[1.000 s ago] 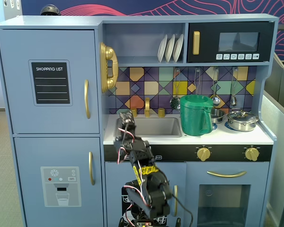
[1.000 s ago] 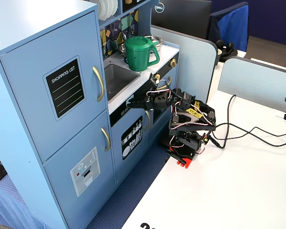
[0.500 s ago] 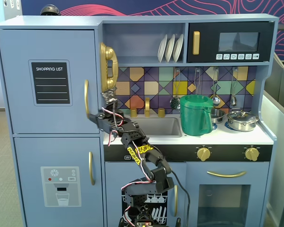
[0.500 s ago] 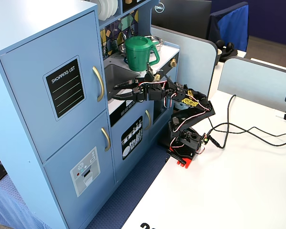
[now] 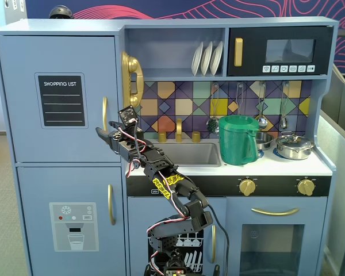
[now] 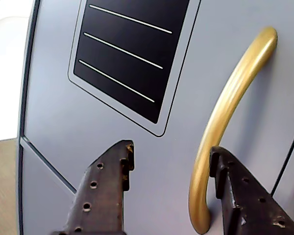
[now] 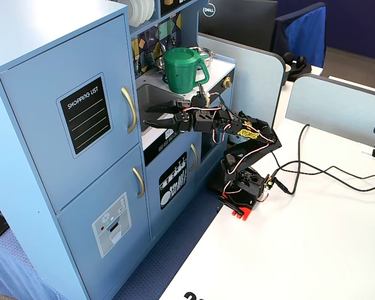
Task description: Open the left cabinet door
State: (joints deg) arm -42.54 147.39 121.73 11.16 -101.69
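Observation:
The left cabinet door [image 5: 23, 98] is the large light-blue upper door with the black SHOPPING LIST panel [image 5: 61, 100], and it sits shut in every view. Its vertical gold handle [image 5: 105, 119] runs along the door's right edge. My gripper [image 5: 105, 134] is stretched out to the handle's lower part. In the wrist view the gripper [image 6: 171, 152] is open, facing the door [image 6: 49, 98]. The lower end of the handle [image 6: 220, 127] lies between the jaws, close to the right finger [image 6: 230, 181]. In the angled fixed view the gripper [image 7: 145, 116] spreads just right of the handle [image 7: 130, 109].
Below is a second blue door with a water-dispenser picture [image 5: 73, 226]. To the right are the sink [image 5: 187, 154], a green pitcher [image 5: 237, 140] and a gold toy phone [image 5: 131, 80]. The arm's base [image 7: 240, 187] stands on a white table [image 7: 312, 250] with cables [image 7: 325, 175].
The arm has unfolded from low in front of the lower cabinets, risen and swung left. The gripper now reaches the door handle with its jaws spread.

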